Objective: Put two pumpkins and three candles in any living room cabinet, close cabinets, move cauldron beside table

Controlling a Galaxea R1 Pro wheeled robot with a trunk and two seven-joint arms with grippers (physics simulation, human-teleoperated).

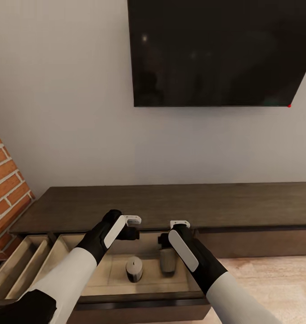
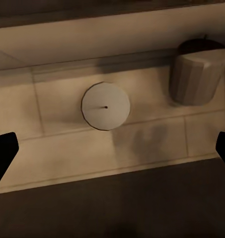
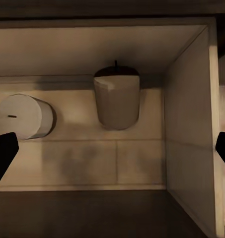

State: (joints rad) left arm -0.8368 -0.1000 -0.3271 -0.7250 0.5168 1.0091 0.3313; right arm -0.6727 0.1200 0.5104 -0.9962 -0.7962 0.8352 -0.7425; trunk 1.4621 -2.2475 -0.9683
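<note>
The long dark wood cabinet (image 1: 171,204) runs along the wall with a drawer (image 1: 139,298) pulled out below my hands. Two candles are on the drawer's pale floor: one (image 1: 134,268) (image 2: 106,106) (image 3: 25,116) upright under my left gripper, the other (image 1: 168,261) (image 2: 197,74) (image 3: 117,99) lying on its side under my right gripper near the drawer's right wall. My left gripper (image 1: 130,231) (image 2: 112,153) and my right gripper (image 1: 168,238) (image 3: 112,156) hover above the drawer. Both are open and hold nothing.
A second divided drawer (image 1: 22,265) stands open to the left. Red brick chimney (image 1: 6,189) rises at far left. A black TV (image 1: 220,49) hangs on the wall above the cabinet. Light wood floor (image 1: 270,274) lies to the right.
</note>
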